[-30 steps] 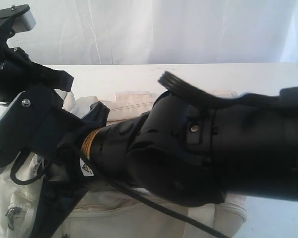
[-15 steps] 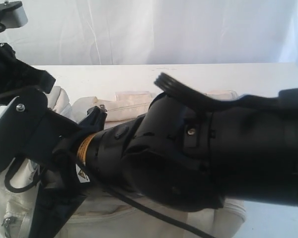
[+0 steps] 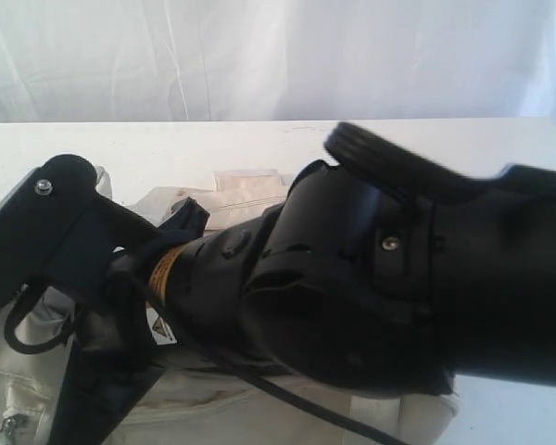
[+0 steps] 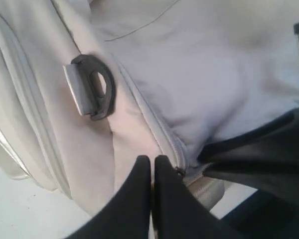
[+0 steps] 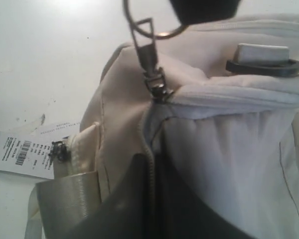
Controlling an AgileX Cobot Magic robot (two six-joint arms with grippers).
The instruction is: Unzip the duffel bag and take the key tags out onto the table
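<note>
Left wrist view shows jaws pressed together against the duffel bag [image 4: 199, 74].

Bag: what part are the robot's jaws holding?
The left jaws pinch the ring of the bag's zipper pull. The right jaws seem shut on the bag's cloth at the zipper seam, near the pull.

Matt cloth duffel bag [image 5: 229, 149] — metal zipper pull [image 5: 145, 52]

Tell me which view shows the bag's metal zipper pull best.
The right wrist view: the zipper pull stands sharp and whole at a corner of the duffel bag. The left wrist view shows only zipper track; in the exterior view the right arm hides it.
</note>
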